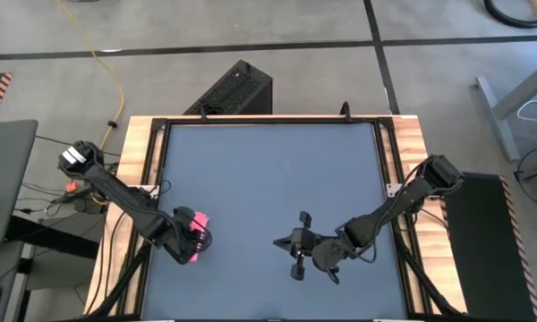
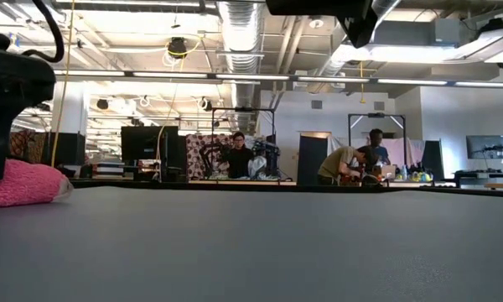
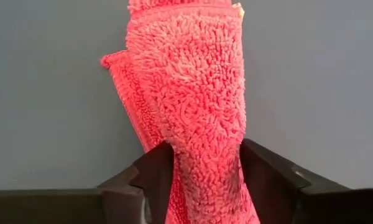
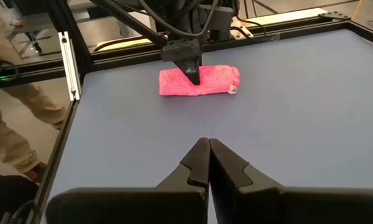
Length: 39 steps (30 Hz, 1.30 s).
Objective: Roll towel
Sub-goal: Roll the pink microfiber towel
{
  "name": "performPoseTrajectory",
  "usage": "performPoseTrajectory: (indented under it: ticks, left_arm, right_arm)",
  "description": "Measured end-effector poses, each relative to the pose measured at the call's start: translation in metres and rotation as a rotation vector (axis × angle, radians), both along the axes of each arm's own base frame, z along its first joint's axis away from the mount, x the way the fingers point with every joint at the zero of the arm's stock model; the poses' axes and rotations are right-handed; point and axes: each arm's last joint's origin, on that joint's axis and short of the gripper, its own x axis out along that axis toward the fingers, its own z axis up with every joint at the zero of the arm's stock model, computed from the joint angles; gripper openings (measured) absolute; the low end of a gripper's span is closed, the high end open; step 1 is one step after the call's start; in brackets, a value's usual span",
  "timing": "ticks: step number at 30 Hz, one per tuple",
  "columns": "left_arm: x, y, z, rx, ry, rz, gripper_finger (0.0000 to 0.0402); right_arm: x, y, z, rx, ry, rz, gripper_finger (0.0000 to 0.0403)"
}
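Towel (image 1: 194,235): small bright pink shaggy cloth, rolled into a short log. Lies on dark grey tabletop (image 1: 268,170), lower left of the high view, close to the table's left edge. Seen at far left of the low view (image 2: 21,184) as a low pink mound; seen upper centre of the right wrist view (image 4: 199,81) with a small white tag at one end.

Left gripper (image 1: 183,237): positioned over the towel, fingers (image 3: 154,177) straddling the roll on either side. Jaws spread about as wide as the roll, dark pads at or just beside the pile; whether pressing or released cannot be told from the close view. Dark mass of this gripper also visible upper left of the low view (image 2: 8,101), above the pink mound.

Right gripper (image 1: 295,243): lower centre of the high view, well apart from the towel, pointing toward it across bare tabletop. Fingers (image 4: 199,163) clenched together, tips meeting, nothing between them.

Background, low view: people (image 2: 348,164) at benches beyond the table's far edge. Black box (image 1: 233,89) on floor, beyond the table's top edge in the high view.
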Motion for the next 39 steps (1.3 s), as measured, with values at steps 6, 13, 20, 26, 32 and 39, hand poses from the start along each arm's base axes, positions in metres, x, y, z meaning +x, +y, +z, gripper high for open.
performPoseTrajectory:
  ticks: [6, 13, 20, 26, 32, 39]
  left_arm:
    - [-0.006, 0.004, 0.006, 0.024, 0.017, -0.08, 0.0198]
    - [-0.014, 0.018, 0.025, 0.049, -0.018, -0.185, 0.0204]
    - [-0.006, 0.031, 0.043, 0.094, -0.184, -0.285, 0.0204]
    - [0.011, 0.021, 0.046, 0.139, -0.308, -0.539, 0.0204]
    - [0.016, 0.012, 0.027, 0.029, -0.176, -0.686, 0.0204]
    - [0.02, 0.008, 0.006, 0.045, -0.039, -0.778, 0.0204]
  right_arm:
    - [0.0, 0.0, 0.0, 0.0, 0.0, 0.0, 0.0028]
    - [0.001, -0.002, 0.0, 0.005, -0.001, -0.005, 0.0028]
    - [0.008, -0.012, 0.0, 0.065, 0.007, 0.018, 0.0028]
    - [0.012, -0.018, 0.0, 0.099, 0.007, 0.028, 0.0028]
    - [0.013, -0.019, 0.001, 0.11, 0.002, 0.03, 0.0028]
    - [0.015, -0.021, 0.001, 0.132, -0.002, 0.021, 0.0028]
